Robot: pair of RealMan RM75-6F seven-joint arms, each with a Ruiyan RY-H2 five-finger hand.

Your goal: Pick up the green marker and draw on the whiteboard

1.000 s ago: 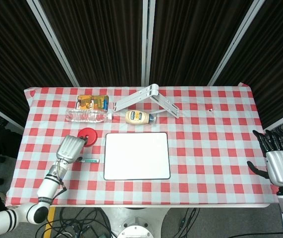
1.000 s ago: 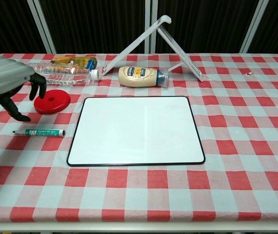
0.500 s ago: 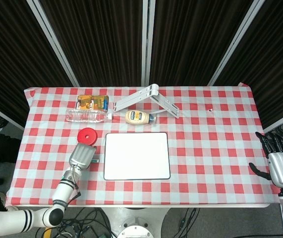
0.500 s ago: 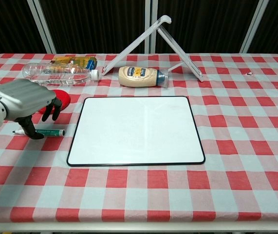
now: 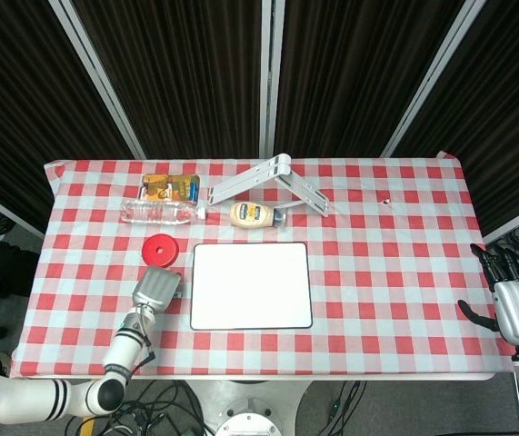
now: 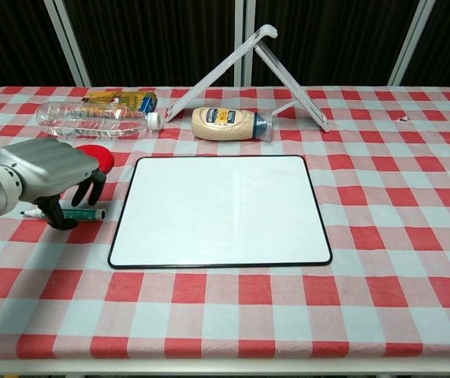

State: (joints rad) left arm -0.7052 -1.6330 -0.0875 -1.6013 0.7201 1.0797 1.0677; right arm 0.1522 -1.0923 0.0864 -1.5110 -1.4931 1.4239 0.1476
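Note:
The green marker (image 6: 81,213) lies flat on the checked cloth just left of the whiteboard (image 6: 221,209) (image 5: 251,285). My left hand (image 6: 47,177) (image 5: 156,289) hovers low over the marker's left part, its fingers curved down on the far side and its thumb on the near side, with a gap still around the pen. In the head view the hand hides the marker. My right hand (image 5: 518,304) stays beyond the table's right edge, fingers spread and holding nothing; the chest view does not show it.
Behind my left hand lies a red lid (image 6: 100,157) (image 5: 160,248). Along the back are a water bottle (image 6: 91,120), a yellow box (image 6: 122,98), a mayonnaise bottle (image 6: 228,122) and a white folding stand (image 6: 254,43).
My left hand has moved right and down from beside the red lid to sit over the marker, its fingers curling closer around it. The marker and the right hand have barely shifted.

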